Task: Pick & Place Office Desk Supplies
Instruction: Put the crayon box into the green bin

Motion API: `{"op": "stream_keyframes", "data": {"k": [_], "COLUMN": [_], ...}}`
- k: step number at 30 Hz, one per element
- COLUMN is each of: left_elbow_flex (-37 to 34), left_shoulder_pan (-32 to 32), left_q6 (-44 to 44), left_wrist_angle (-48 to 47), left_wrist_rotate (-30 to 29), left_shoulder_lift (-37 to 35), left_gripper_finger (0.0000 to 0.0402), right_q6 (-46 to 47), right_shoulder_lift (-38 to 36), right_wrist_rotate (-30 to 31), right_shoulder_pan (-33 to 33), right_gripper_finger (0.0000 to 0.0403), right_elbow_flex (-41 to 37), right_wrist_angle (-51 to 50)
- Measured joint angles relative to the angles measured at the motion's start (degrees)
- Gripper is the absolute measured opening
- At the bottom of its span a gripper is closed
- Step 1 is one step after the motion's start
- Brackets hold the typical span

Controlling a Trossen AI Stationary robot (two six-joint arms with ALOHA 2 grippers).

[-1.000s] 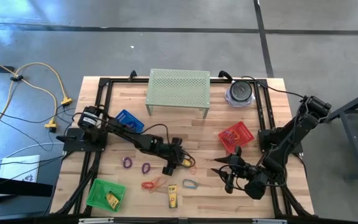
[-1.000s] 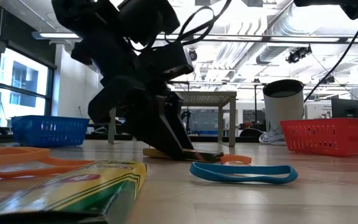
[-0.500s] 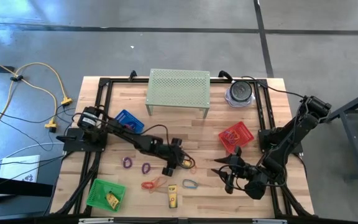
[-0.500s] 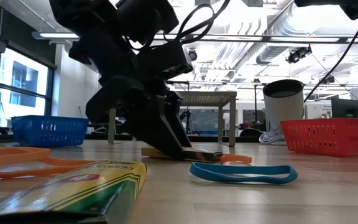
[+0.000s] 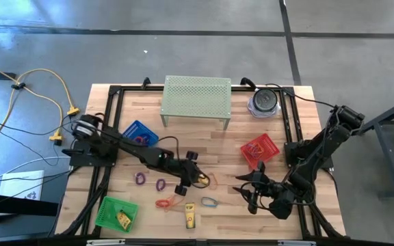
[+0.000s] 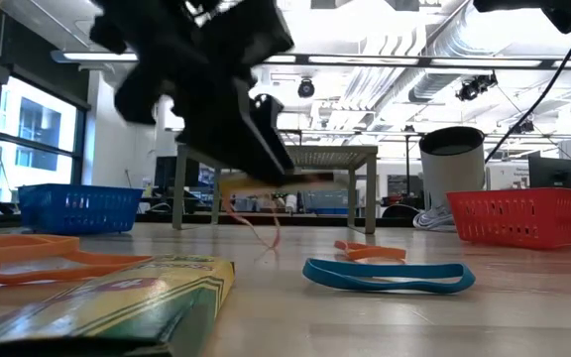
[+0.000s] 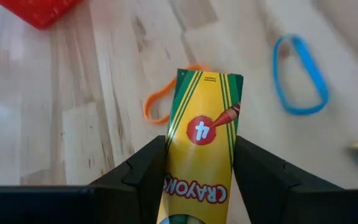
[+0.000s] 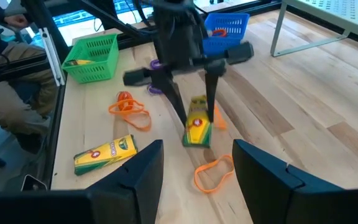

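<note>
Item: yellow crayon box (image 7: 202,149), clamped between the left gripper (image 5: 195,179) fingers, lifted clear of the bench (image 5: 231,147) mid-front, likely for carrying to a basket. Right gripper (image 5: 246,191): fingers apart, empty, waiting front right.

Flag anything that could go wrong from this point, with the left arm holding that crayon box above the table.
1. The left gripper pinches the yellow crayon box around its middle; about half of it juts past the fingers, so it might twist or slip during transport.
2. An orange band seems to dangle beneath the lifted box and may drop off somewhere unintended.
3. The right gripper waits open nearby, so a swing toward the red basket could pass close to it.
</note>
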Motion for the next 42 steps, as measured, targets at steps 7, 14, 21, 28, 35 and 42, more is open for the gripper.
{"op": "stream_keyframes", "data": {"k": [7, 14, 21, 28, 35, 42], "left_elbow_flex": [0.14, 2.77, 2.75, 2.75, 4.04, 4.48], "left_shoulder_pan": [-0.57, 1.86, 7.22, 8.26, 4.08, -2.32], "left_q6": [-2.76, -11.34, -14.88, -18.65, -19.23, -15.80], "left_wrist_angle": [-6.72, -10.46, -2.17, 5.67, 6.00, -2.39], "left_wrist_rotate": [6.28, 15.31, 30.82, 34.70, 37.55, 25.95], "left_shoulder_lift": [-8.63, -13.71, -13.24, -13.51, -15.69, -23.33], "left_gripper_finger": [0.0165, 0.0165, 0.0165, 0.0165, 0.0165, 0.0165], "right_q6": [0.06, -0.06, -0.07, -0.26, -0.28, -0.11], "right_shoulder_lift": [0.00, 0.00, 0.00, 0.00, 0.00, 0.00], "right_wrist_rotate": [-0.14, 0.04, -0.19, -0.54, -0.55, -0.57], "right_shoulder_pan": [0.00, 0.00, 0.00, 0.00, 0.00, 0.00], "right_gripper_finger": [0.0181, 0.0181, 0.0181, 0.0181, 0.0181, 0.0181], "right_elbow_flex": [-0.02, -0.02, -0.02, -0.02, -0.02, -0.02], "right_wrist_angle": [0.29, 0.51, 1.44, 1.19, 1.17, 1.21]}}
